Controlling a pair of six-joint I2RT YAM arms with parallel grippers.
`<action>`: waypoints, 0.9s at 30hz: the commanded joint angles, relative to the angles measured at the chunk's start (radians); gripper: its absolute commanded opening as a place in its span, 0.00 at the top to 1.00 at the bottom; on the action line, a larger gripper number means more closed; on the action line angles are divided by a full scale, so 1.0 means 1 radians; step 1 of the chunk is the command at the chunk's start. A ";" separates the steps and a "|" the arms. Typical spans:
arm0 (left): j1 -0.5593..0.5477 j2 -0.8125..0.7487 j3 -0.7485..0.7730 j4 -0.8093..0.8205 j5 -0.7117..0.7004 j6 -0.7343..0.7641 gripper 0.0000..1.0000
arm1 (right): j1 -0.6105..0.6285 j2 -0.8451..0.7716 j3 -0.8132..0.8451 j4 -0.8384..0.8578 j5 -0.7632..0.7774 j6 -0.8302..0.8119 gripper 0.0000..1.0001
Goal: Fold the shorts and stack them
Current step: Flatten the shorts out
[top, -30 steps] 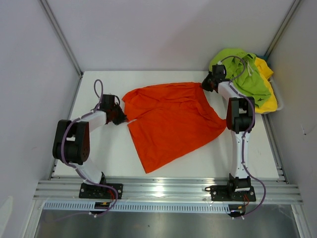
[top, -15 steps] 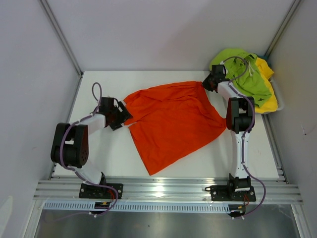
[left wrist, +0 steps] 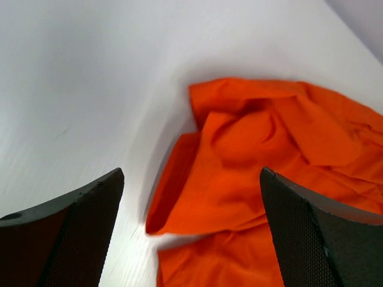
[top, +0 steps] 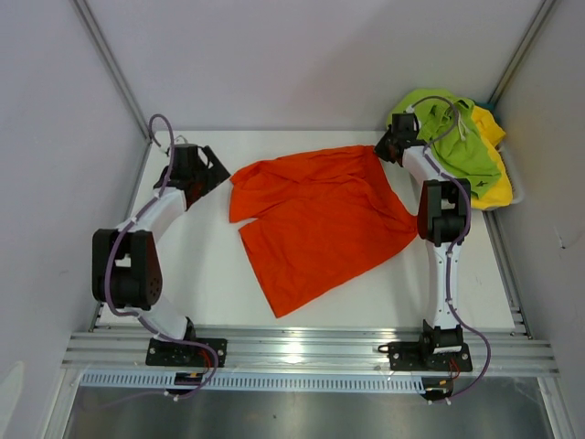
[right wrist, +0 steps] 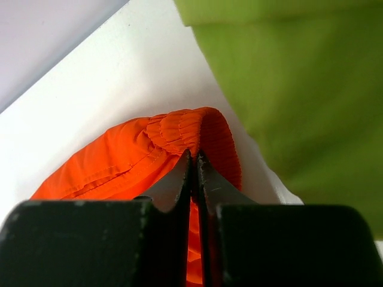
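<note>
Orange shorts (top: 315, 219) lie rumpled mid-table from above; the left gripper (top: 213, 169) gapes empty at ten o'clock. Left wrist: the bunched leg (left wrist: 179, 191) could fold crooked. Right wrist: the right gripper (right wrist: 194, 156) pinches the waistband (right wrist: 179, 128) thinly and may slip. A white table (top: 201, 274), pale walls (top: 320, 55).

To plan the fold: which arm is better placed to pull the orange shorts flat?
Right. The right claw pinches the orange shorts at their waistband; the left claw stands open, off the cloth, holding nothing.
</note>
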 commanded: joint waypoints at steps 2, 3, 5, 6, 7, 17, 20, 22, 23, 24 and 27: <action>0.005 0.144 0.120 0.112 0.101 0.111 0.06 | 0.011 -0.071 0.056 0.006 -0.021 -0.048 0.93; 0.005 0.178 0.193 0.118 0.137 0.131 0.09 | 0.012 -0.069 0.059 0.008 -0.032 -0.061 0.92; 0.003 0.282 0.282 0.089 0.202 0.183 0.09 | 0.014 -0.063 0.068 0.006 -0.055 -0.079 0.92; 0.002 0.311 0.305 0.088 0.219 0.197 0.11 | 0.017 -0.060 0.073 0.005 -0.058 -0.091 0.92; 0.000 0.340 0.345 0.085 0.221 0.219 0.11 | 0.018 -0.058 0.074 0.003 -0.058 -0.099 0.92; -0.010 0.546 0.525 0.026 0.238 0.291 0.28 | 0.018 -0.055 0.071 -0.002 -0.053 -0.111 0.93; -0.015 0.566 0.534 0.017 0.239 0.314 0.32 | 0.014 -0.055 0.071 -0.002 -0.055 -0.108 0.93; -0.017 0.585 0.568 -0.004 0.239 0.320 0.35 | 0.011 -0.057 0.071 -0.002 -0.062 -0.105 0.93; -0.018 0.595 0.577 -0.018 0.236 0.323 0.35 | 0.009 -0.057 0.071 -0.002 -0.065 -0.102 0.93; -0.018 0.608 0.624 -0.033 0.244 0.326 0.36 | 0.009 -0.057 0.070 0.001 -0.067 -0.102 0.93; -0.021 0.669 0.719 -0.115 0.265 0.352 0.36 | 0.008 -0.058 0.071 0.001 -0.070 -0.099 0.93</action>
